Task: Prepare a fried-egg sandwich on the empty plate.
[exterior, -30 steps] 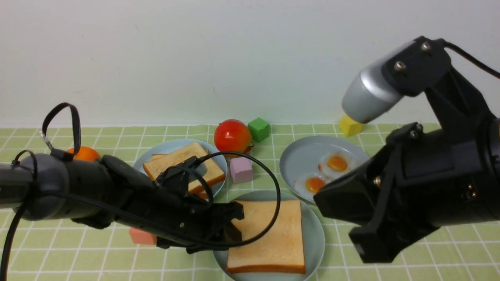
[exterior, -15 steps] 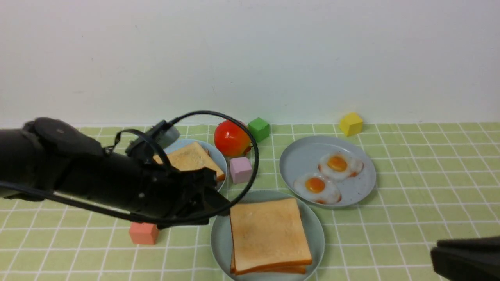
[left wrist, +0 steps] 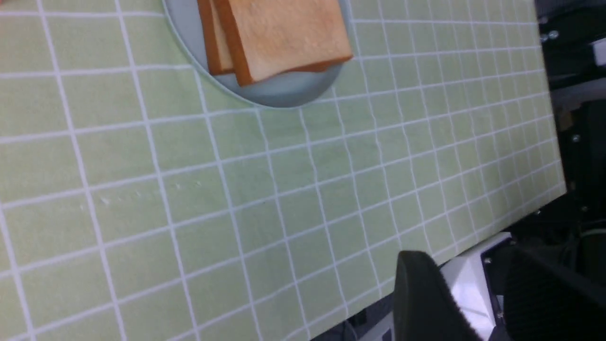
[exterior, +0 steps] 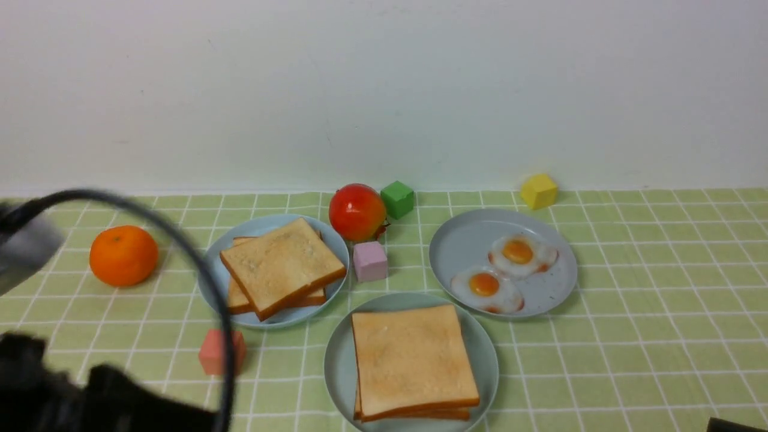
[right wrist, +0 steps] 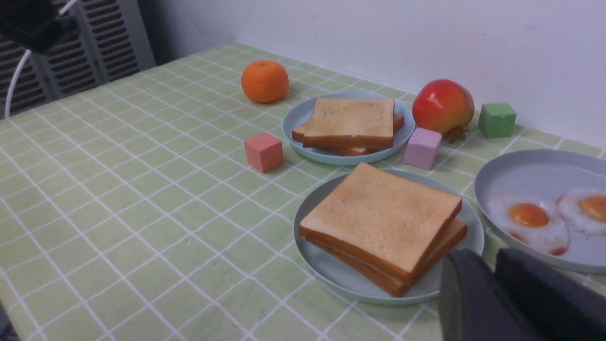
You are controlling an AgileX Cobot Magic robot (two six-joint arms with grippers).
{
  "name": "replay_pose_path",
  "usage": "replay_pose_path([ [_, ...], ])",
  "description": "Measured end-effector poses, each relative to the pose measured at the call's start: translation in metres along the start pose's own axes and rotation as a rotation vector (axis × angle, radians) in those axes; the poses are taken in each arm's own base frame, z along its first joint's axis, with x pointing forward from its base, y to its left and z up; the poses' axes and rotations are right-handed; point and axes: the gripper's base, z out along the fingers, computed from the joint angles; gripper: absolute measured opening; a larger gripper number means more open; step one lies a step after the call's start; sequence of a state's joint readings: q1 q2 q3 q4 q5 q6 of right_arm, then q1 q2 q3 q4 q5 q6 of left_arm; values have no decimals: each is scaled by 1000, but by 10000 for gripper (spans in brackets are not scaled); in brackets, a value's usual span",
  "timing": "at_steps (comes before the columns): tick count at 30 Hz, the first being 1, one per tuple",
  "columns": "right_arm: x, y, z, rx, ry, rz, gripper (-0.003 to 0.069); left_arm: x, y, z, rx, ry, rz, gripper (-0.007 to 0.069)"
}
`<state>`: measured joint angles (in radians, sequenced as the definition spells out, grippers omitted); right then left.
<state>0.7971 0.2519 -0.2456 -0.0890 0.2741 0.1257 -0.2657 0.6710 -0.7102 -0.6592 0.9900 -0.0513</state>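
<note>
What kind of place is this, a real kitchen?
Probably a robot test setup, not a kitchen: toy-looking fried eggs, a green block, a checked tablecloth against a bare wall.

You've got a staged lab bench here: checked tablecloth [exterior: 660, 288], toy cube [exterior: 397, 199] beside the tomato [exterior: 357, 212], blank wall [exterior: 384, 90] behind it
</note>
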Motion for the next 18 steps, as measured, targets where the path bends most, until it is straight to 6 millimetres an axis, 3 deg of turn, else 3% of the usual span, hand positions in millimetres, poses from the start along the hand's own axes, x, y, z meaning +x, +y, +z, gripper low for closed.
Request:
replay_pose_path([
  [4,10,0,3,1,30,-1,116,38,3,-27,34,-116,75,111],
  [7,15,-1,4,2,45,-2,119,53,6,-40,23,-194,143,-3],
  [11,15,-1,4,2,43,-3,123,59,7,-52,8,-303,203,-13],
  [18,15,-1,4,2,43,-4,124,60,7,-54,6,-332,214,-13],
])
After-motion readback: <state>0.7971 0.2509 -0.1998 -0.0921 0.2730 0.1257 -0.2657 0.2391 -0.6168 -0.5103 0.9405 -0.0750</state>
